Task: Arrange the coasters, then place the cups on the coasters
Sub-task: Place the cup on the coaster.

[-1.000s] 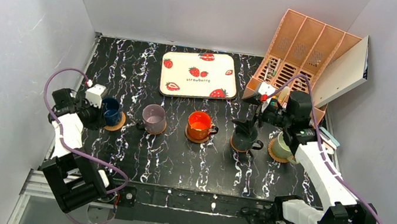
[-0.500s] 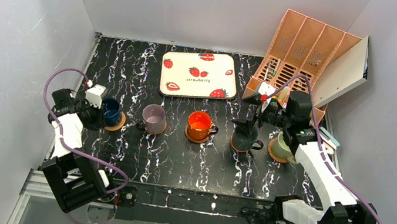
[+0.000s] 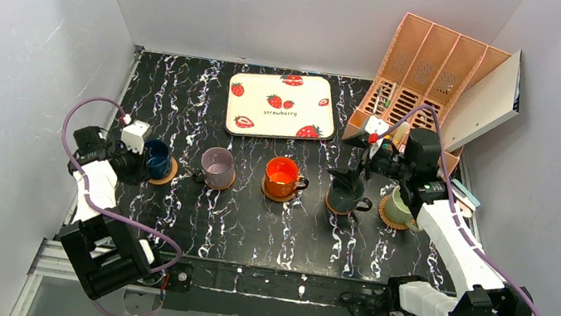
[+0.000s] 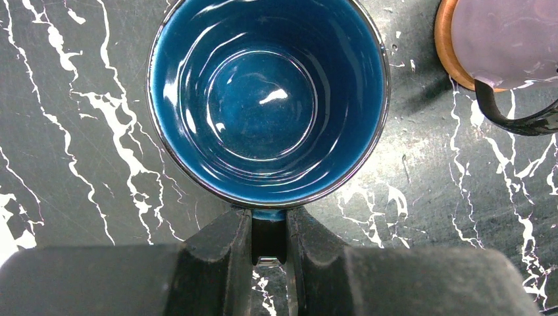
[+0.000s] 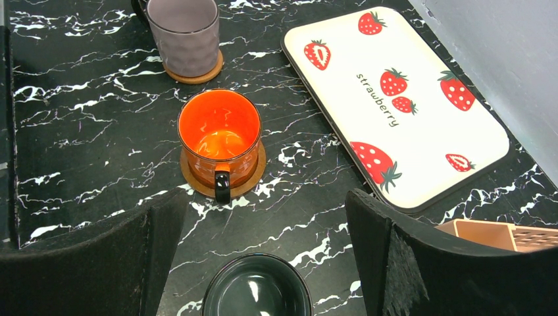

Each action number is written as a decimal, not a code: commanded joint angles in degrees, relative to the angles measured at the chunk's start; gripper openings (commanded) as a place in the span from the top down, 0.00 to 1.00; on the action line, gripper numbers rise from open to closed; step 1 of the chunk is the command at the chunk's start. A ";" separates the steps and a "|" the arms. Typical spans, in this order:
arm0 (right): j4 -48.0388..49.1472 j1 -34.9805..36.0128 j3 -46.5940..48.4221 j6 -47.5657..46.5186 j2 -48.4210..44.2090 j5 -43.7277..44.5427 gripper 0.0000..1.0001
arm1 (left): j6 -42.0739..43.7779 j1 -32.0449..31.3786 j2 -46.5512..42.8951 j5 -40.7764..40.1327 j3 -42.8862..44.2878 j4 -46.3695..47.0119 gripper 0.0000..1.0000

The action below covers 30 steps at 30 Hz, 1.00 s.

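Five cups [image 3: 283, 175] lined up, each on its coaster [image 5: 245, 186]!
Left gripper [image 4: 268, 243] pinches tight on the handle of the navy cup [image 4: 266, 99]; right gripper [image 5: 263, 210] hangs, fingers wide apart, over the dark grey-green cup [image 5: 256, 293].

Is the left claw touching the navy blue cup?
Touching. The left wrist view shows the left claw shut on the handle of the navy blue cup.
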 commanded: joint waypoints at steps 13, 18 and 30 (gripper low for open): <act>1.14 -0.18 -0.12 0.04 -0.97 -1.23 0.01 | 0.99 0.72 0.45 2.89 -1.16 1.76 1.00; 1.14 -0.17 -0.12 0.04 -0.99 -1.21 0.01 | 0.90 0.89 0.45 2.65 -1.36 2.17 1.00; 1.14 -0.18 -0.12 0.04 -0.97 -1.28 0.01 | 1.37 1.15 0.71 2.64 -1.72 2.33 0.93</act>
